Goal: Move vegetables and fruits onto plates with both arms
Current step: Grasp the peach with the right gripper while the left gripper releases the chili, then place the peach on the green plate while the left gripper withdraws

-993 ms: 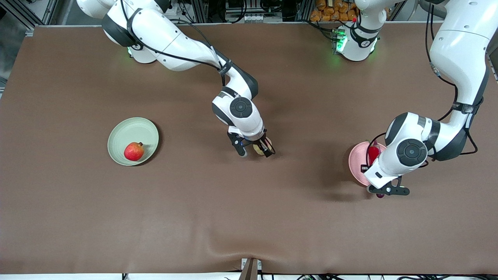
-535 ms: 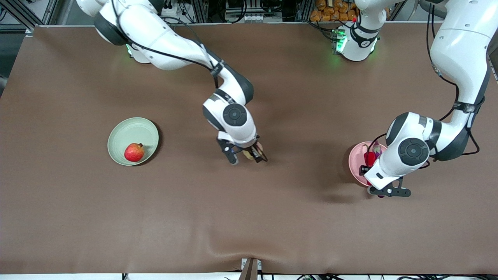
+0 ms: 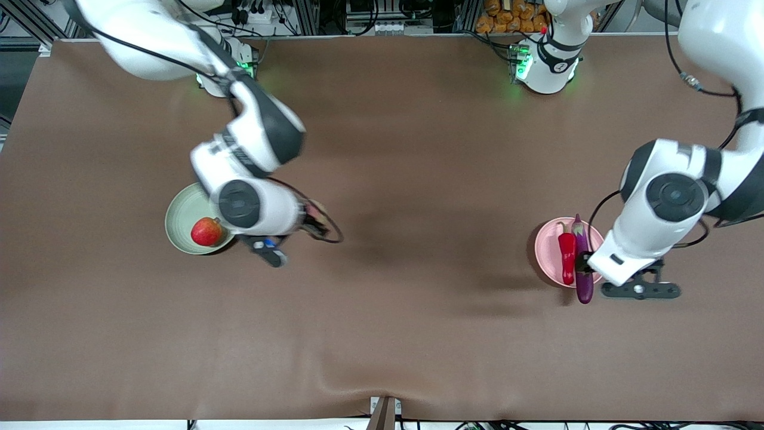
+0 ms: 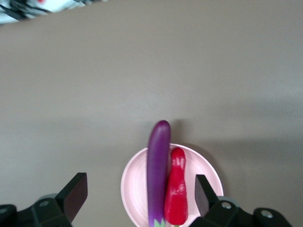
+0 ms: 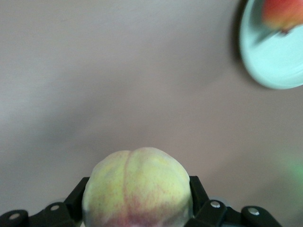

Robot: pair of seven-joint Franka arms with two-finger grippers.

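My right gripper [image 5: 137,195] is shut on the yellowish-pink peach [image 5: 137,187] and holds it in the air above the table, beside the pale green plate [image 3: 197,200]. On that plate lies the red pomegranate-like fruit [image 3: 206,232]. The pale pink plate [image 3: 546,246] carries the purple eggplant [image 3: 583,263] and the red chili pepper [image 3: 566,258] side by side. The eggplant's tip sticks out over the rim toward the front camera. My left gripper [image 4: 140,195] hangs open above the pink plate [image 4: 137,189] with nothing between its fingers.
A brown mat [image 3: 418,179] covers the whole table. It has a small ripple at its edge nearest the front camera [image 3: 358,382]. The two arm bases glow green along the table's edge by the robots.
My right arm has carried the peach from the table's middle over to the green plate. My left gripper opened, left the eggplant on the pink plate and rose toward its own end of the table.
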